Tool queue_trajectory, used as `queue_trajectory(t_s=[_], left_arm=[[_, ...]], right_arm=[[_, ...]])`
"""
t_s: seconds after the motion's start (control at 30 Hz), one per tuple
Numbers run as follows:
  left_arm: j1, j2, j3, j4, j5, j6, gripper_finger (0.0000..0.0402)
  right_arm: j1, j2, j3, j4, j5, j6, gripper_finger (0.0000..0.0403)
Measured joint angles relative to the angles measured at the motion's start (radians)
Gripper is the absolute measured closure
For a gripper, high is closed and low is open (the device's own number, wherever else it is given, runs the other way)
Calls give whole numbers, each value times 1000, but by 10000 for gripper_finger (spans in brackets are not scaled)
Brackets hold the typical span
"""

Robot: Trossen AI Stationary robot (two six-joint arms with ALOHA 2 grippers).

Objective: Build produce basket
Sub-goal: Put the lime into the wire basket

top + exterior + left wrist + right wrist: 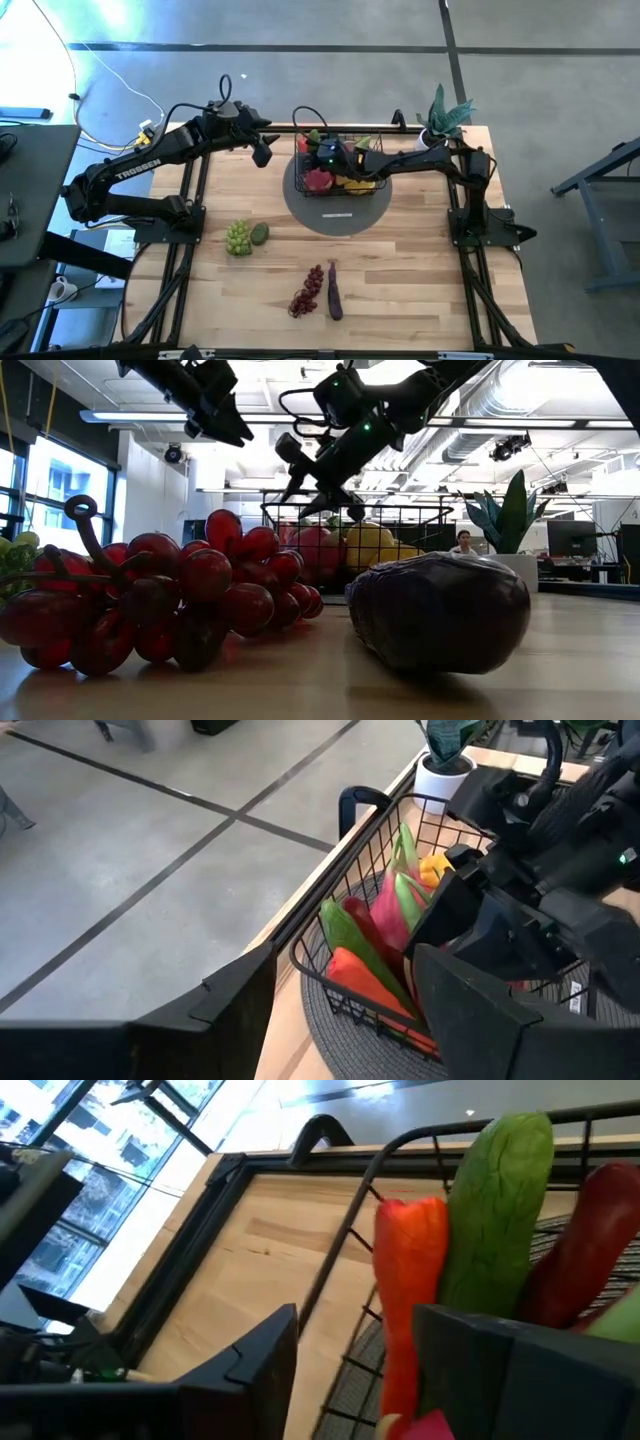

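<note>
The black wire basket (340, 132) stands on a round grey disc (335, 215) at the table's far middle. It holds a pink dragon fruit (318, 180), yellow fruit (360, 183), an orange-red chili (410, 1280) and green and red pieces. My right gripper (322, 150) hovers open over the basket's left end, its fingers on either side of the rim wire (345, 1250). My left gripper (264, 152) is open and empty in the air just left of the basket. On the table lie green grapes (238, 238), red grapes (307, 290) and a purple eggplant (334, 290).
A small green fruit (259, 233) lies against the green grapes. A potted plant (445, 115) stands at the far right corner. A black rail (420, 128) runs along the far edge behind the basket. Bare wood lies between the disc and the near produce.
</note>
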Motion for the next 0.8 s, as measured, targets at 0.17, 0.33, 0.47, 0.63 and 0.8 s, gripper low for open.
queue_trajectory(t_s=[0.17,0.33,0.47,0.63,0.8], left_arm=[[0,0,0,-28,0,0,174],[-22,-21,0,-107,0,-8,174],[-55,-47,0,-183,0,-73,174],[-99,-73,0,-264,1,-187,174],[-148,-93,0,-363,16,-319,174]], right_arm=[[0,0,32,-4,-12,-31,222],[-4,-2,93,-82,-21,-93,222],[-15,-2,163,-223,-25,-115,222],[-26,-2,261,-379,-46,-177,222],[-24,-3,366,-498,-56,-284,222]])
